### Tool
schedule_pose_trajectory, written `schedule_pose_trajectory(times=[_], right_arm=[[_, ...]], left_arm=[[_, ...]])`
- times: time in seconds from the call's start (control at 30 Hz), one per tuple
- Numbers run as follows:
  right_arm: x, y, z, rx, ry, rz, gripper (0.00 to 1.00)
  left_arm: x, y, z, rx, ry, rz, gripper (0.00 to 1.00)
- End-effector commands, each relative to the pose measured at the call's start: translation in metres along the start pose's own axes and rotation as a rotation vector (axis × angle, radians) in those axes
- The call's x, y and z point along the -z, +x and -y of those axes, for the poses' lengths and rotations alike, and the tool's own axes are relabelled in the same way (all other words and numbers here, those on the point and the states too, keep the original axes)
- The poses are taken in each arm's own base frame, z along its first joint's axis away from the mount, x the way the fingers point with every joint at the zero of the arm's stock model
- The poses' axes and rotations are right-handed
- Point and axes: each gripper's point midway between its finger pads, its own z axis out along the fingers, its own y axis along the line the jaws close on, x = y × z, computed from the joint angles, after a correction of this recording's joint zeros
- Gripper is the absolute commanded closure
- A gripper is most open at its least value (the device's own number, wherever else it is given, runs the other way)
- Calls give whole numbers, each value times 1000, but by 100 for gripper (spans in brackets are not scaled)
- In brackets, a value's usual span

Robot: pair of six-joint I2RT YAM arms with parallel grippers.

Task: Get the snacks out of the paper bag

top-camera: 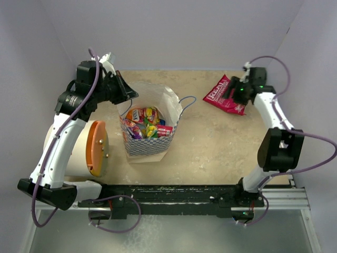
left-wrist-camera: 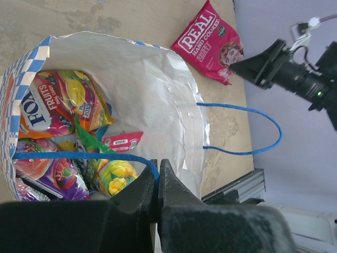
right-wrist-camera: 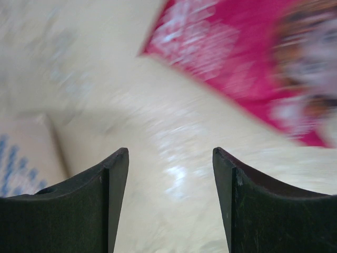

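Two arms work over a speckled tan table point(top-camera: 210, 137). At the far left of the top view a white cylinder point(top-camera: 71, 153) lies on its side, its orange lid point(top-camera: 98, 148) facing the bag.

Left of centre stands the paper bag point(top-camera: 169, 100), upright, mouth open, with the checkered band low. Inside it the snacks point(top-camera: 146, 124) are heaped: a Fox's Fruits packet point(left-wrist-camera: 47, 103), a purple one, a green-yellow one and a small red one.

One red packet point(top-camera: 224, 95), lettered "REAL Hand Cooked", lies flat on the table at upper right, well apart from the bag.

At the bag's upper-left rim the left gripper point(left-wrist-camera: 157, 176) has its jaws pinched narrow on the near blue cord handle point(left-wrist-camera: 79, 155). The far handle point(left-wrist-camera: 271, 134) hangs loose outside the bag.

Just beside the red packet, the right gripper point(right-wrist-camera: 169, 158) has its jaws wide and holds nothing. Its wrist view is blurred, so contact cannot be told.
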Motion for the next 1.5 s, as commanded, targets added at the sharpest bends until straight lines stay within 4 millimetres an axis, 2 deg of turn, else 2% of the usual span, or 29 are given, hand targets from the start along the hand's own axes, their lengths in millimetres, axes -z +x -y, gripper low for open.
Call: schedule_pose_trajectory(times=[0.0,0.13,0.23,0.33,0.47,0.57,0.73,0.87,0.97,1.1,1.33,1.47], right_arm=[[19,57,-96,52,-243,-108,33],[46,92,-147,111,-348,-170,33],[76,109,-180,126,-460,-213,34],[102,124,-201,138,-557,-262,35],[130,132,-210,157,-613,-311,37],[144,130,-216,153,-625,-309,37],[165,84,-228,120,-613,-113,34],[165,71,-235,76,-592,-114,35],[169,73,-249,41,-662,-145,35],[171,80,-257,24,-703,-207,37],[193,65,-265,2,-738,-156,36],[201,68,-272,-34,-798,-178,35]], left_arm=[[16,-17,18,6,66,92,100],[17,-15,15,15,59,98,100],[18,-14,14,23,55,104,100],[20,-15,15,26,61,110,100],[22,-16,18,21,72,118,100],[24,-16,19,20,78,126,100],[26,-18,20,25,94,150,100],[26,-18,24,25,114,152,100],[26,-18,26,17,130,152,100],[27,-17,28,3,137,152,100],[31,-20,31,-16,154,166,100],[31,-21,33,-28,161,166,100]])
